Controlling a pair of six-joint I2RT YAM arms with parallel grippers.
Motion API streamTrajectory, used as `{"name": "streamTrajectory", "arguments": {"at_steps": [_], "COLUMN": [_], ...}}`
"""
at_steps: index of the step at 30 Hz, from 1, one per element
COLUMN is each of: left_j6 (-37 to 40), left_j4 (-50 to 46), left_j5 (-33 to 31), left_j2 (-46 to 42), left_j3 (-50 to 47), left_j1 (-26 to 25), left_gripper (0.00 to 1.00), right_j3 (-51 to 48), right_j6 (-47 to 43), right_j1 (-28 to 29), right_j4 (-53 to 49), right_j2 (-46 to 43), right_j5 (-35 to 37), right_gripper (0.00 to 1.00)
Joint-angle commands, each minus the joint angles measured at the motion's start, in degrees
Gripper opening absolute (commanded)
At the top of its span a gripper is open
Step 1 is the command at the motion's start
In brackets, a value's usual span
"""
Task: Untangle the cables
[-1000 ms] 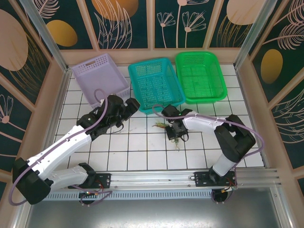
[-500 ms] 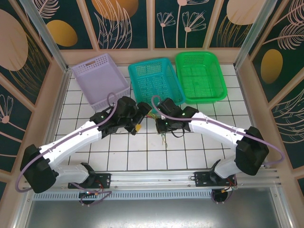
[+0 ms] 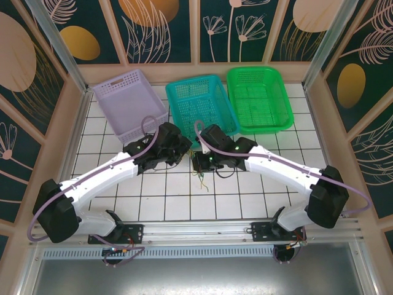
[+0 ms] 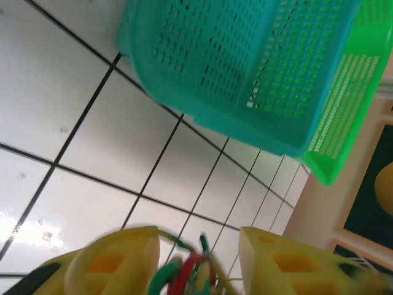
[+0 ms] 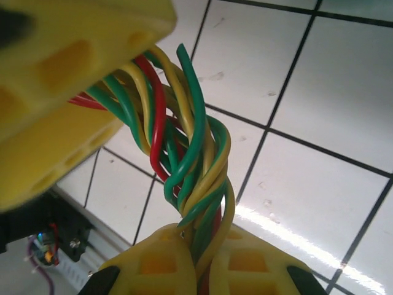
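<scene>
Both arms have swung in to the middle of the table (image 3: 276,190). A second ago they stood well apart, the right one working alone at lower centre. Now they meet nose to nose just below the teal basket (image 4: 202,80).

The left tool (image 4: 196,249) was gaping wide half a second back, yellow fingers showing. It is now drawing in on the cables (image 5: 193,153). From the right wrist its two yellow slabs fill the upper left of the frame, with green, yellow and red strands running between them. In its own blurred wrist view the bundle sits between the fingers at the bottom edge.

The right tool (image 5: 198,246) has slid left with its load and is clamped tight on the same bundle. Its fingers close at the bottom of its wrist view, and the strands dive straight into the seam between them.

Between the two tools the cables run as one twisted rope, wound around each other and held off the white tiles. From above, a short loose tail dangles below the right tool at centre frame. It sits further left than a second ago.

The green basket (image 4: 344,110) lies beside the teal one, and the purple basket (image 3: 129,101) sits at upper left.
</scene>
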Motion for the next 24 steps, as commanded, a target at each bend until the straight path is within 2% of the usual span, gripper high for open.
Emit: {"name": "streamTrajectory", "arguments": {"at_steps": [1, 4, 6, 7, 10, 13, 15, 16, 18, 20, 21, 22, 24], "left_j6": [5.22, 9.98, 12.5, 13.96, 19.53, 25.03, 27.12, 27.47, 27.17, 25.64, 24.76, 23.47, 19.74], "left_j4": [0.87, 1.71, 1.87, 2.27, 4.98, 9.97, 12.86, 13.84, 14.18, 12.03, 10.33, 8.13, 3.49], "left_j5": [-4.95, -4.84, -5.2, -5.55, -7.05, -6.45, -5.22, -4.58, -3.68, -3.62, -3.86, -4.41, -5.69], "left_j2": [-0.18, 0.04, -0.2, -0.58, -2.62, -5.31, -6.68, -7.14, -7.09, -6.15, -5.52, -4.89, -3.7], "left_j3": [-0.09, 0.18, 0.28, 0.16, -1.02, -3.06, -5.37, -5.94, -6.19, -4.88, -3.81, -3.08, -0.07], "left_j1": [1.27, 2.47, 3.19, 3.44, 4.14, 4.41, 4.63, 4.77, 4.87, 4.9, 4.87, 4.88, 4.88], "left_gripper": [0.22, 0.15, 0.02, 0.0, 0.0, 0.0, 0.0, 0.0, 0.0, 0.0, 0.0, 0.0, 0.0], "right_j3": [-1.66, -4.7, -7.07, -8.58, -13.85, -20.33, -23.27, -23.2, -19.98, -14.77, -10.12, -6.02, 0.01], "right_j6": [2.29, 5.52, 8.66, 10.54, 17.71, 29.24, 36.36, 36.76, 30.47, 20.0, 11.88, 5.39, -1.67], "right_j1": [-0.51, -2.04, -3.7, -4.86, -8.99, -13.78, -15.57, -15.75, -15.69, -15.49, -15.45, -15.09, -13.7], "right_j4": [4.98, 11.25, 15.19, 17.63, 26.02, 39.92, 48.43, 48.84, 40.19, 26.32, 15.43, 6.92, -1.91], "right_j2": [-3.51, -5.75, -7.12, -7.9, -10.62, -13.13, -13.29, -13.06, -12.45, -11.27, -10.31, -9.61, -9.86], "right_j5": [-9.09, -18.59, -24.49, -27.56, -37.41, -45.95, -50.35, -51.43, -50.28, -46.22, -40.43, -33.52, -19.32], "right_gripper": [0.0, 0.0, 0.0, 0.0, 0.0, 0.0, 0.0, 0.0, 0.0, 0.0, 0.08, 0.25, 0.5]}}
